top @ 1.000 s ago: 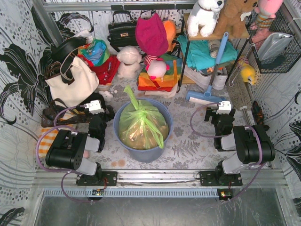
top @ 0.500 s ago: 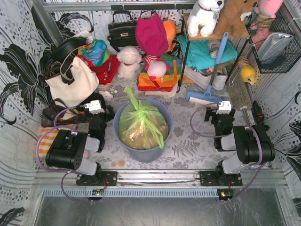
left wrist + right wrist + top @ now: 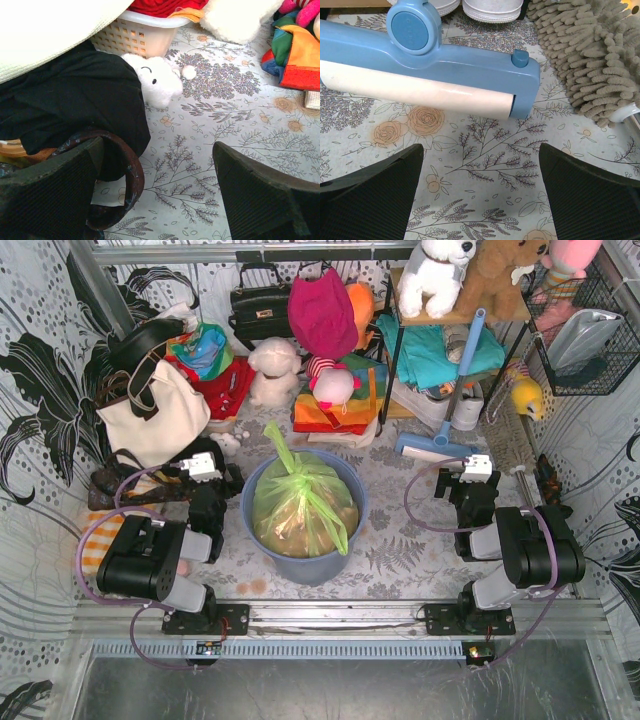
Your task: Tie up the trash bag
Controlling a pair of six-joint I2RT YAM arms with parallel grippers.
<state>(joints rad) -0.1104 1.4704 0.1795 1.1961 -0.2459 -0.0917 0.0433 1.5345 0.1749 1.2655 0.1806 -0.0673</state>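
Trash bag (image 3: pixel 300 508), lime-green, apparently knotted

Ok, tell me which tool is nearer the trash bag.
Left. The left tool sits just left of the blue bin holding the trash bag; the right tool is farther off to the bag's right.

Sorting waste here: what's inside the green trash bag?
Crumpled brown paper shows through the trash bag, which sits in the blue bin. Anything beneath the paper is hidden.
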